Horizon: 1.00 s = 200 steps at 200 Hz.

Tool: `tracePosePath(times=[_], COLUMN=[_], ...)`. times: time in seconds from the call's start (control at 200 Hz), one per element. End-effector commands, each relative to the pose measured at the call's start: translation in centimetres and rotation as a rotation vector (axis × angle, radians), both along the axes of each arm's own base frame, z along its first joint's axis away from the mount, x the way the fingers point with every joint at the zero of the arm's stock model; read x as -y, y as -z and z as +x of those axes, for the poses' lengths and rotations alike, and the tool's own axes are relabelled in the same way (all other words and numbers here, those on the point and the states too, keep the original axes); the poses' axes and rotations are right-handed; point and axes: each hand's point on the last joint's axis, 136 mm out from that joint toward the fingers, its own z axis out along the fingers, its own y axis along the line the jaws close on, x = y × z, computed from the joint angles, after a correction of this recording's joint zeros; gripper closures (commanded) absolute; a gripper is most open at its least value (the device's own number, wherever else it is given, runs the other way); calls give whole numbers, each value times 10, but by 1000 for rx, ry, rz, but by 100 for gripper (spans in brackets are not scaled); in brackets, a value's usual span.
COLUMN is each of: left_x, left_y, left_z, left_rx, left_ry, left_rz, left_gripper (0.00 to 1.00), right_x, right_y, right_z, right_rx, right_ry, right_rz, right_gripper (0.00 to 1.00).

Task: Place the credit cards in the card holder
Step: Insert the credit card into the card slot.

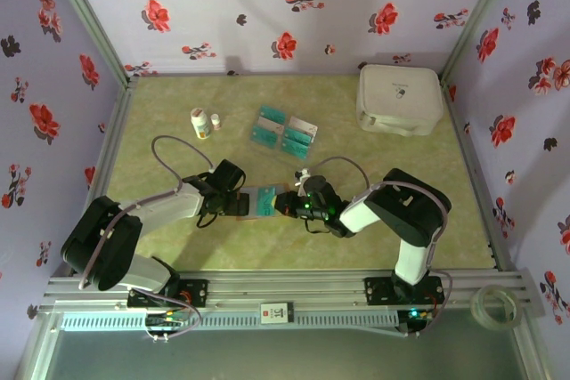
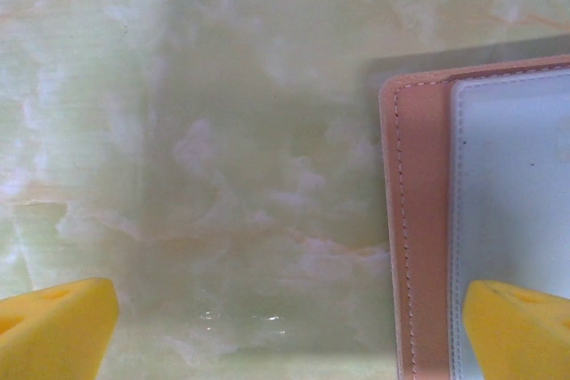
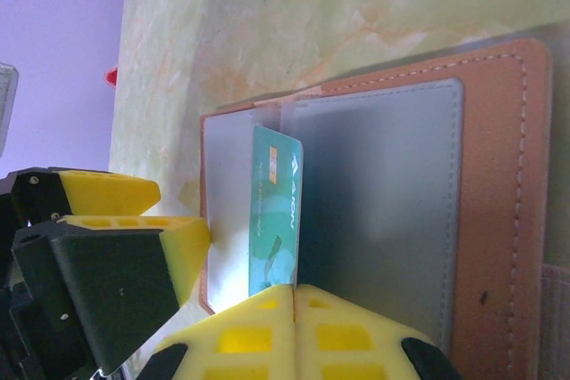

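- Farther back on the green marbled table (image 1: 374,162), a loose spread of credit cards (image 1: 283,129) lies flat, well apart from both arms.
- Left of that spread stand two small white bottles (image 1: 201,122); a large white rounded case (image 1: 401,100) sits in the far right corner.
- Floral-print walls close off three sides.
- Between the two grippers the card holder (image 1: 256,200) lies open on the table, its clear sleeves facing up.
- Both arms reach inward from their bases and meet at the holder, forearms low over the surface.
- Left gripper (image 2: 285,334) has its yellow fingers spread wide with nothing between them; the holder's stitched brown edge (image 2: 417,220) lies by its right finger.
- Right gripper (image 3: 294,309) has its fingers pressed together, pinching the near end of a teal card (image 3: 276,220) that lies between the holder's sleeves (image 3: 383,220).
- Seen from the right wrist, the left gripper's tips (image 3: 178,215) sit at the holder's outer edge.
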Motion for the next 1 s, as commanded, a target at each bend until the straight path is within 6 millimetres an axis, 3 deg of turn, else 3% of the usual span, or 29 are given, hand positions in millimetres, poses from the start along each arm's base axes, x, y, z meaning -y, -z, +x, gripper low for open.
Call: tracePosePath(times=[0.0,0.55,0.77,0.995], left_x=[-11,-10,-9,-21], left_y=[7,7,-8,-22], left_z=[-8,-7,2,12], left_rx=[-19,-15,8,12], left_ry=[-15,-14,-50,-137], left_rz=[47,45,-1,-103], left_gripper=[0,0,0,0], right_x=[-1,-13,-14,-9], right_y=[15,26,15,-4], right_z=[-7,-8,-7,0], right_rx=[-51,-93,-80,-21], right_ry=[-19,-65,-89,-119], right_rz=[-35,-53,-78,-201], right_gripper=[100,100,76,63])
